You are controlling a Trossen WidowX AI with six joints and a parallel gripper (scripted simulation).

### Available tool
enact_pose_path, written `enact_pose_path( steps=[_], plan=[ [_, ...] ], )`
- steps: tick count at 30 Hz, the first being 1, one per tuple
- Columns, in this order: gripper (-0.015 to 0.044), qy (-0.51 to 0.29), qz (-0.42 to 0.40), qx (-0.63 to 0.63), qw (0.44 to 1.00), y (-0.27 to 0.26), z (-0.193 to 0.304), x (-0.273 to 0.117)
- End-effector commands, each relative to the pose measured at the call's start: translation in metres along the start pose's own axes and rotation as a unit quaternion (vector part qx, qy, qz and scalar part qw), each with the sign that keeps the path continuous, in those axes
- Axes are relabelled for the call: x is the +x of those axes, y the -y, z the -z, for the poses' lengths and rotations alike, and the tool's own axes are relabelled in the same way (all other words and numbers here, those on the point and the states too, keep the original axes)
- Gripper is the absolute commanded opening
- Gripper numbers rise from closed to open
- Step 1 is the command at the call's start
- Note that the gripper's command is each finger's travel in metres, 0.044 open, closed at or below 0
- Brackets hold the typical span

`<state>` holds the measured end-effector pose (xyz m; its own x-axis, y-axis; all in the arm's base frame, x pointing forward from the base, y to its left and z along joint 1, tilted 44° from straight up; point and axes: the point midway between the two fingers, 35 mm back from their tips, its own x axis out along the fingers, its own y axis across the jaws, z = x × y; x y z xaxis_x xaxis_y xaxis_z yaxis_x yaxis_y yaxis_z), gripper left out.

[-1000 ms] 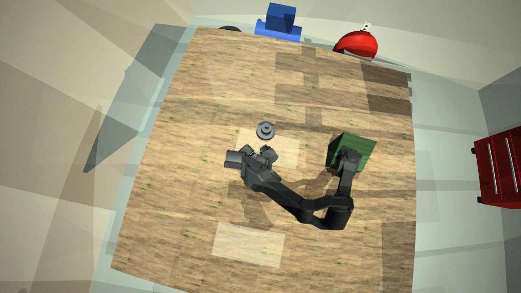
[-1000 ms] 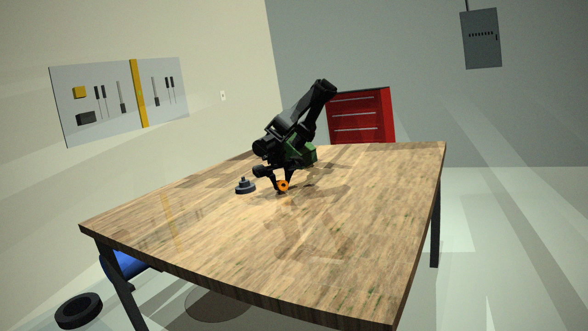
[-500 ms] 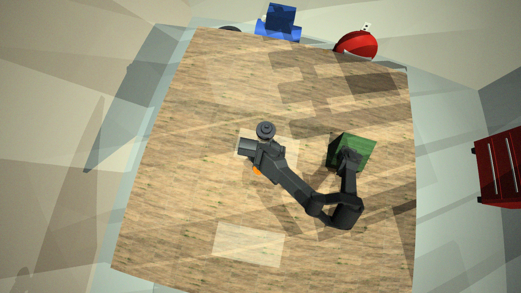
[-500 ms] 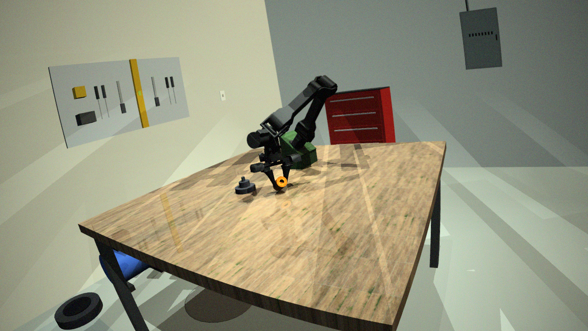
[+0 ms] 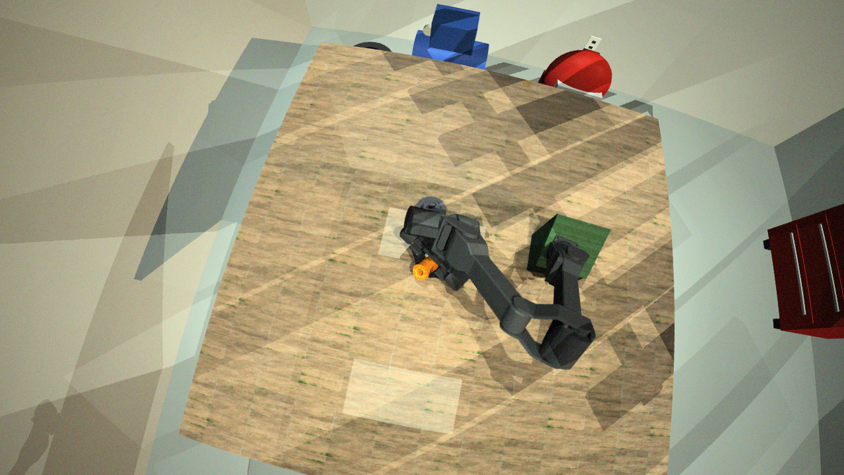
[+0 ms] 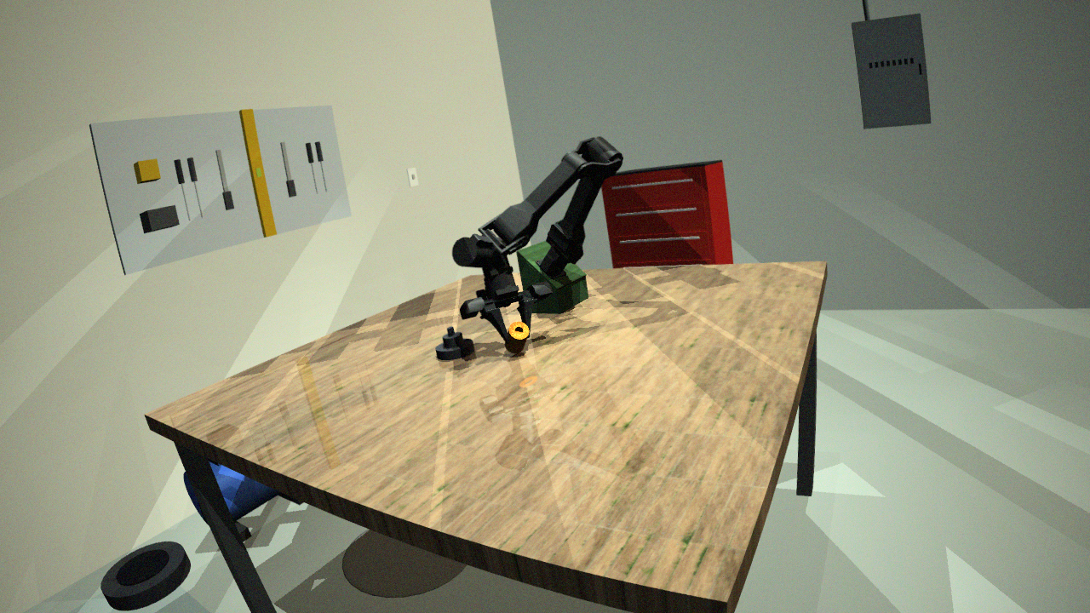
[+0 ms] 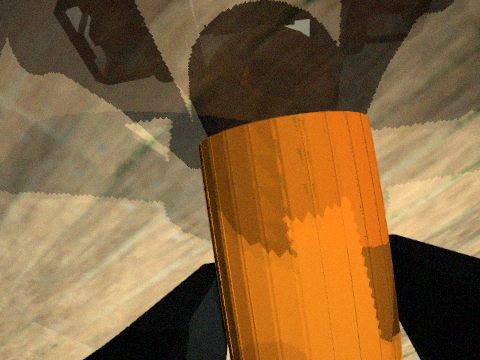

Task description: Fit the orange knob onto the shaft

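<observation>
The orange knob (image 5: 421, 271) (image 6: 512, 333) (image 7: 300, 220) is a ribbed cylinder, held tilted, with one round end and its dark hole facing the exterior camera. My gripper (image 6: 516, 335) (image 7: 300, 266) is shut on its sides, a finger on each side in the wrist view. The knob appears a little above the table. The round dark grey pedestal (image 5: 421, 204) (image 6: 450, 353) stands upright, left of the gripper in the exterior view, apart from the knob. Its shaft (image 6: 450, 331) points up, bare. In the top view the arm partly covers the pedestal. The hole's flat side cannot be made out.
The arm's green base block (image 5: 540, 251) (image 6: 575, 293) stands on the wooden table (image 5: 306, 283) (image 6: 610, 457). A pale rectangle (image 5: 401, 396) shows on the tabletop. A blue machine (image 5: 454, 32), a red round object (image 5: 590, 67) and a red drawer cabinet (image 5: 817, 277) (image 6: 662, 213) are beyond the table.
</observation>
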<state>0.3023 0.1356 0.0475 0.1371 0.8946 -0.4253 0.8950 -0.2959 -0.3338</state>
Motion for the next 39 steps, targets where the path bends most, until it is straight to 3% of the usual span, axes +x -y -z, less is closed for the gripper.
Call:
enact_pose_path(
  steps=[1,24,39],
  plan=[
    [0.0179,-0.030,0.003,0.005,1.000,0.001,-0.004,-0.001],
    [0.0179,-0.182,0.001,0.007,0.983,0.002,-0.024,-0.005],
    [0.0179,-0.169,0.001,0.006,0.986,0.002,-0.026,-0.007]
  ],
)
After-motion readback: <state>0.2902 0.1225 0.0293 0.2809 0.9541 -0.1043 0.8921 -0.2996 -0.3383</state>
